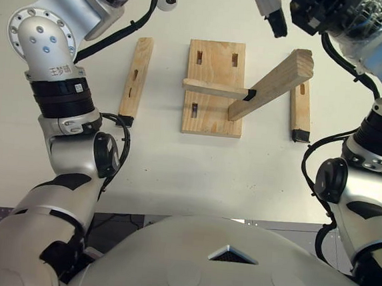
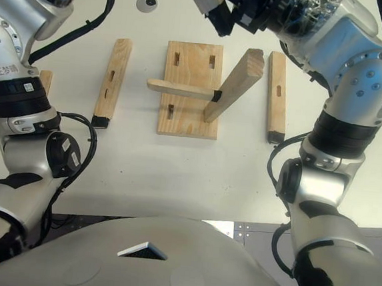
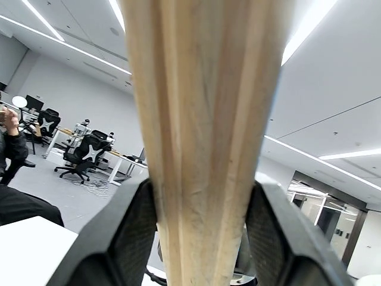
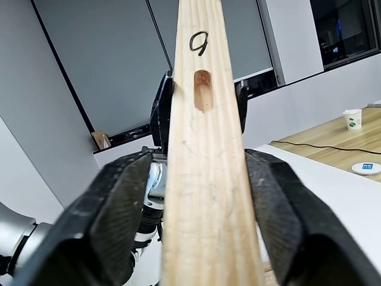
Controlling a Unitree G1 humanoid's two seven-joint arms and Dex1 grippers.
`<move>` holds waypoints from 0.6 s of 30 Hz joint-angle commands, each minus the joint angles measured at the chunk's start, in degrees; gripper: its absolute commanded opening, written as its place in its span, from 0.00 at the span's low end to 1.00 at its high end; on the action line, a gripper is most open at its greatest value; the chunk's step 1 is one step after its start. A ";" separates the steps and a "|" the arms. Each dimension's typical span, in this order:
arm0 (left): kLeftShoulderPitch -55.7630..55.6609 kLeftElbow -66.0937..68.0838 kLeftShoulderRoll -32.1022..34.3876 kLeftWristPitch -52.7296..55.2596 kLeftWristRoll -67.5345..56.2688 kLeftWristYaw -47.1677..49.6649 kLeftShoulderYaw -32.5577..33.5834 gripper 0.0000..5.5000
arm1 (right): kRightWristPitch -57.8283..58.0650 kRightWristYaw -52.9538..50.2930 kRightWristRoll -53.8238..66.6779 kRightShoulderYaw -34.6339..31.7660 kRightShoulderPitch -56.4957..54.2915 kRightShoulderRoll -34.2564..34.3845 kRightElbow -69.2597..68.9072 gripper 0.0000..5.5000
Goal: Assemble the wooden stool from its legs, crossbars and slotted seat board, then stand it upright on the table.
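Observation:
The slotted seat board (image 1: 209, 121) lies flat at the table's middle. One leg (image 1: 276, 83) stands tilted in a slot, with a crossbar (image 1: 212, 88) sticking out of it to the left. Two more legs lie flat: one (image 1: 136, 78) left of the board, one (image 1: 299, 112) right of it. Both arms are raised over the table's far side. A black-tipped leg (image 1: 270, 6) hangs there. My right gripper (image 4: 205, 226) is shut on this slotted leg (image 4: 208, 179). My left gripper (image 3: 202, 238) is shut on wood (image 3: 202, 149), and the right wrist view shows it clamping the same leg farther along.
A small round cap (image 1: 166, 2) sits in the tabletop at the far left of the board. A short wooden piece (image 2: 46, 80) peeks out beside my left arm. The white table's near half is bare in front of the board.

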 commanded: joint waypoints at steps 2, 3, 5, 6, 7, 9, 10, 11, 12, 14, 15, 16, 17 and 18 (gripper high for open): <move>2.81 1.48 2.13 -7.79 10.26 -2.63 -3.18 0.37 | -2.76 2.37 -4.03 1.78 0.92 -4.21 -1.59 0.67; 3.45 2.26 2.63 -8.86 11.56 -3.40 -3.30 0.37 | -3.88 2.83 -5.20 1.47 0.97 -4.88 -1.12 0.68; 4.45 4.44 3.75 -10.73 13.77 -4.74 -2.86 0.37 | -6.18 3.06 -6.82 0.24 0.82 -5.72 0.32 0.68; 4.96 6.27 4.56 -12.04 15.11 -5.58 -2.53 0.37 | -7.57 2.81 -7.51 -0.95 0.56 -5.95 1.65 0.68; 5.34 8.11 5.36 -13.15 16.41 -6.55 -2.46 0.37 | -8.71 2.46 -7.97 -2.13 0.31 -6.11 2.96 0.68; 6.56 11.63 7.40 -15.34 19.48 -9.67 -3.15 0.37 | -10.87 1.80 -9.33 -3.89 0.01 -6.56 5.34 0.68; 7.64 12.81 8.40 -16.24 20.81 -11.40 -3.58 0.37 | -11.76 1.61 -9.94 -4.62 0.02 -6.89 6.52 0.68; 8.61 13.64 9.17 -17.07 21.90 -13.05 -4.00 0.37 | -12.27 1.41 -10.25 -5.22 0.05 -7.13 7.44 0.68; 9.76 14.42 9.84 -18.21 23.13 -14.93 -4.59 0.37 | -12.85 1.16 -10.55 -5.64 0.18 -7.44 8.23 0.68; 12.90 15.92 10.70 -20.82 25.79 -18.24 -6.00 0.37 | -14.08 1.23 -11.49 -6.43 0.71 -7.98 9.71 0.68; 14.19 16.51 10.61 -21.55 26.31 -19.46 -6.19 0.37 | -14.68 1.05 -11.96 -6.72 1.06 -8.09 10.27 0.68; 15.30 16.68 10.31 -21.77 26.48 -20.30 -6.20 0.37 | -15.07 0.98 -12.30 -6.92 1.27 -8.15 10.79 0.68; 15.89 16.77 9.97 -21.69 26.39 -20.76 -6.04 0.37 | -15.30 1.00 -12.54 -7.01 1.41 -8.12 11.07 0.68; 16.77 16.52 9.62 -21.59 26.24 -21.59 -6.18 0.37 | -15.51 1.01 -12.87 -7.03 1.66 -8.06 11.23 0.68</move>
